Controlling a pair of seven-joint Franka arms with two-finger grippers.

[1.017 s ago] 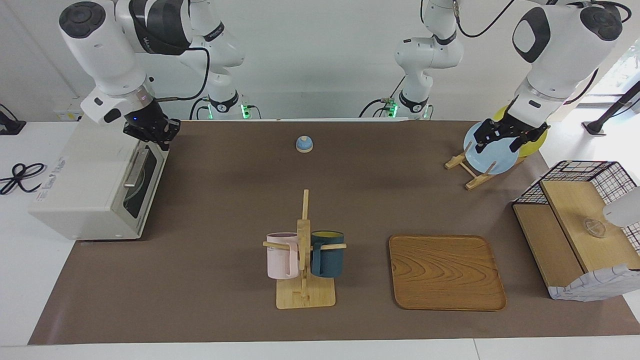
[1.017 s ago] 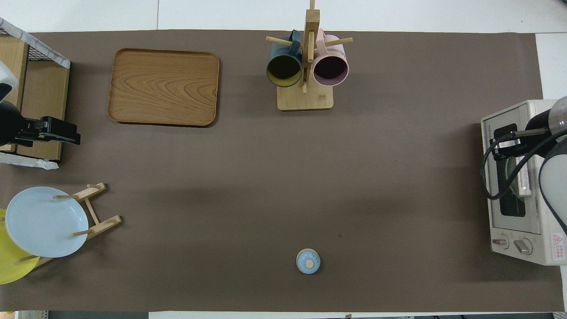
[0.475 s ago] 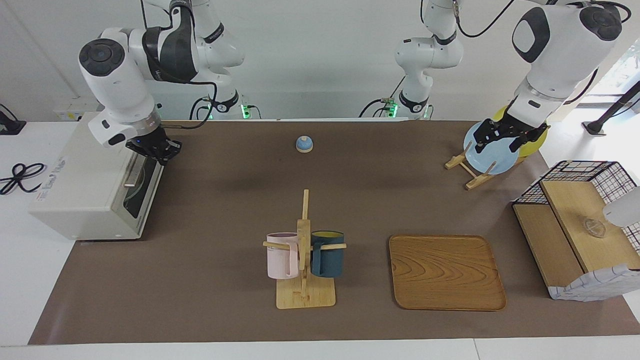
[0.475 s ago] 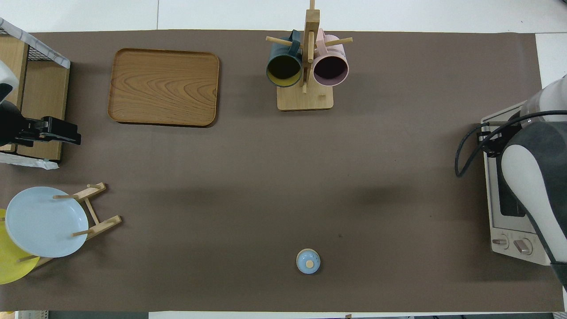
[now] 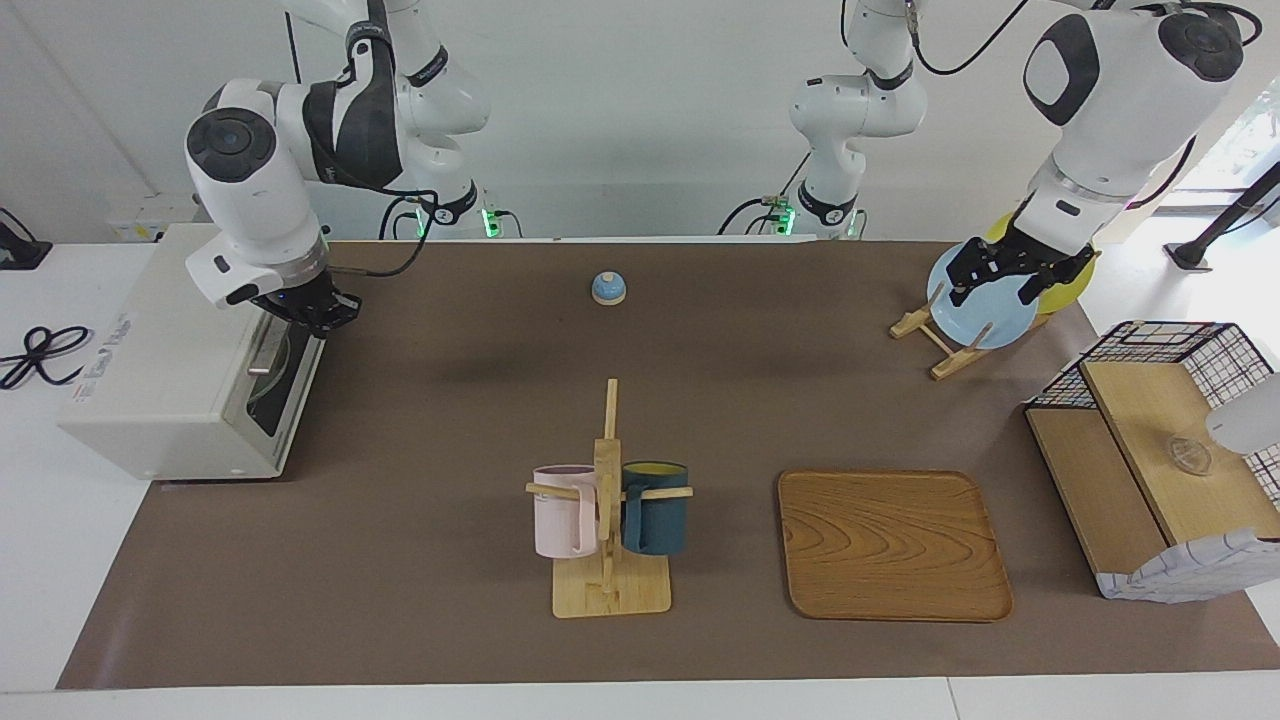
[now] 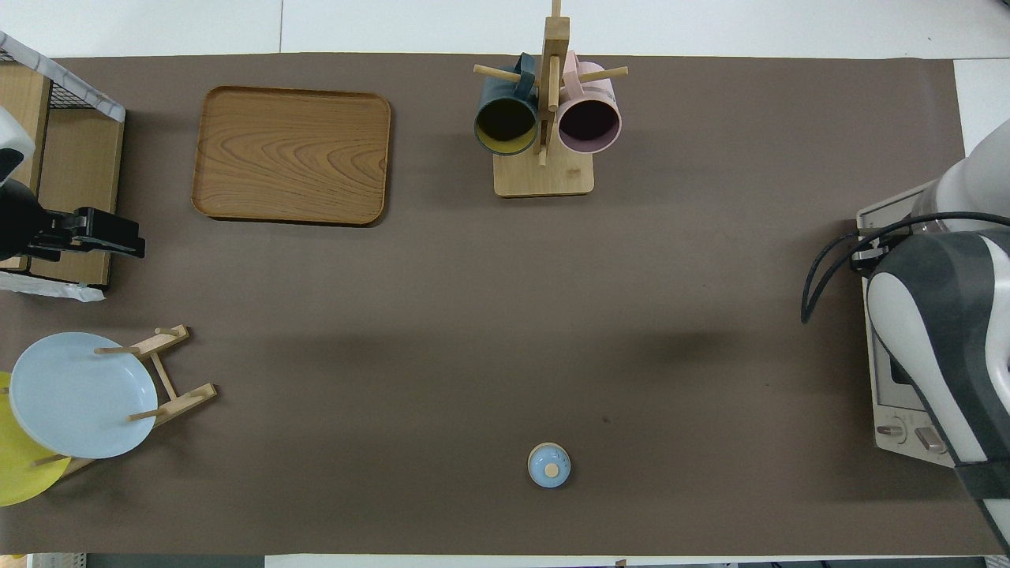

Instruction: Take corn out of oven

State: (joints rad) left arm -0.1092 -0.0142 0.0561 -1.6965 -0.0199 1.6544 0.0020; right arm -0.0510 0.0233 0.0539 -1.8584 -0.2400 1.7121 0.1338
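Corn unseen behind oven (image 5: 190, 375) door; likely light, rigid, grab mid-cob. Right gripper (image 5: 312, 312) at handle, fingers' state unclear.

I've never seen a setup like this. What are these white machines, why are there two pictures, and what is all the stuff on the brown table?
The white machines are two robot arms, each ending in a two-finger gripper. One picture looks at them from across the table; the other looks steeply down from above their end, so the sides are swapped.

The right gripper is at the top of the door of the off-white toaster oven, by the bar handle. The door looks shut, and no corn can be made out through its dark glass. The left gripper waits near the plate rack, which holds a blue plate and a yellow one. Neither gripper holds anything.

Also on the table: a wooden tray, a mug stand with a pink mug and a dark blue mug, a small blue lid, and a wire-and-wood basket.
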